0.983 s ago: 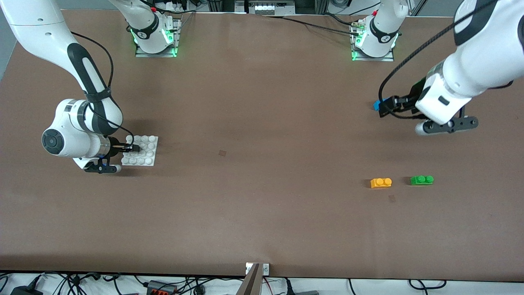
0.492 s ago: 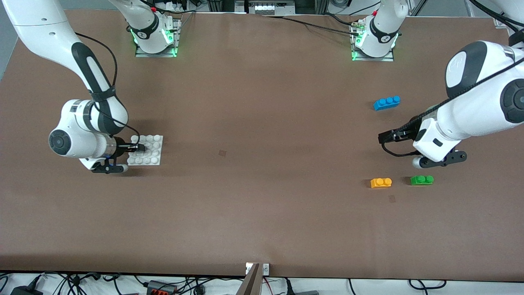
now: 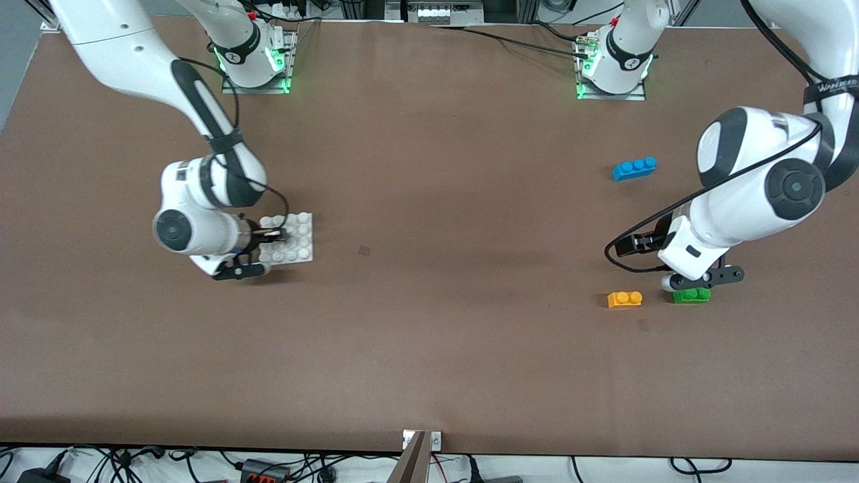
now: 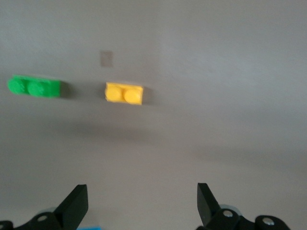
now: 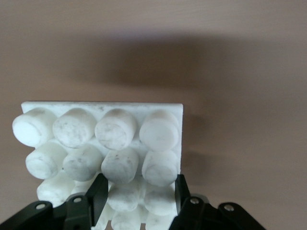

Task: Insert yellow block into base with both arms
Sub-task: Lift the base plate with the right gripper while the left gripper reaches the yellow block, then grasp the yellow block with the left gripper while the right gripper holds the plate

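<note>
The yellow block (image 3: pixel 625 299) lies on the brown table toward the left arm's end, and also shows in the left wrist view (image 4: pixel 124 93). My left gripper (image 3: pixel 629 245) (image 4: pixel 141 203) hangs open and empty over the table between the blue brick and the yellow block. The white studded base (image 3: pixel 290 239) is at the right arm's end. My right gripper (image 3: pixel 272 235) is shut on the base's edge, its fingers (image 5: pixel 98 191) clamped around studs of the base (image 5: pixel 103 129). I cannot tell whether the base touches the table.
A green brick (image 3: pixel 691 296) lies beside the yellow block, partly under the left wrist, and shows in the left wrist view (image 4: pixel 33 86). A blue brick (image 3: pixel 634 168) lies farther from the front camera. Both arm bases stand along the table's back edge.
The right arm has carried the base toward the table's middle. The left arm has moved from over the blue brick to just short of the yellow and green bricks.
</note>
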Controlling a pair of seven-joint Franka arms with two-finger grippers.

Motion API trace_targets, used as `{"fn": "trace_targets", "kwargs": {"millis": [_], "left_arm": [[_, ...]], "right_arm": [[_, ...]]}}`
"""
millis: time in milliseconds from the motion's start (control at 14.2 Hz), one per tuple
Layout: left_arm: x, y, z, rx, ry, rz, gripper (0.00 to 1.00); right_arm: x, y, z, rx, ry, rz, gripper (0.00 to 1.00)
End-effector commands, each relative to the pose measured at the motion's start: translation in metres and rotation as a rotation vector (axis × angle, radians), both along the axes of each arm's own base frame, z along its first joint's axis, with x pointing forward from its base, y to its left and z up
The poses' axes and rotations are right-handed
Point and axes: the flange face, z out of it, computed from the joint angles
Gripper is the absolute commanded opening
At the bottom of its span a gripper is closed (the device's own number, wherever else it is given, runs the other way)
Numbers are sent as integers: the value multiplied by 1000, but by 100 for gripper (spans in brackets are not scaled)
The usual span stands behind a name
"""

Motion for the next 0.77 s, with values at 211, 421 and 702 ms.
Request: {"fn": "trace_targets", "kwargs": {"millis": [211, 421, 702], "left_arm": [[31, 27, -67, -16, -91, -50, 100], [40, 39, -100, -30, -117, -57, 100], [46, 43, -122, -10, -151, -79, 100]], "right_arm": [[-11, 118, -7, -25, -14, -8, 54], [-16, 177, -13, -47, -31, -83, 54], [-21, 249, -16, -34, -69, -116, 55]]}}
